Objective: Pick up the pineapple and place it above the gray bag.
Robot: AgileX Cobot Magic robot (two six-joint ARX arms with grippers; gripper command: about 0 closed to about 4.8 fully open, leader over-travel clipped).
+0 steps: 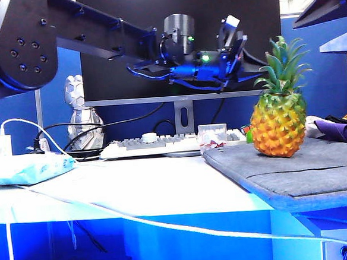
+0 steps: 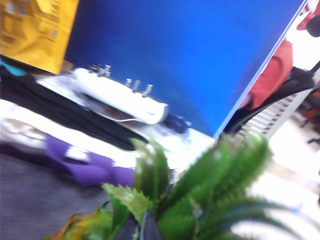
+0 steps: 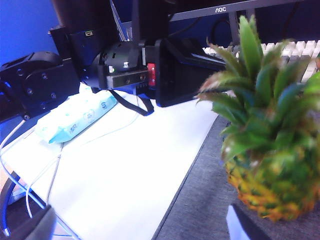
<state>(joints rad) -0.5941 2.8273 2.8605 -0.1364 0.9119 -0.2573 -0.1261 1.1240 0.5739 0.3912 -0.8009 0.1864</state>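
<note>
Light-blue packet (image 1: 27, 169) lies at the far left of the white table (image 1: 136, 189). Above mid-table the left gripper (image 1: 249, 68) hangs with jaws closed on leaves of the pineapple's crown. Further right, the pineapple (image 1: 278, 122) stands upright on the gray bag (image 1: 295, 166), so placing looks done. The right gripper (image 3: 145, 227) waits wide open and empty near the fruit; only letting go and withdrawing seem left.
</note>
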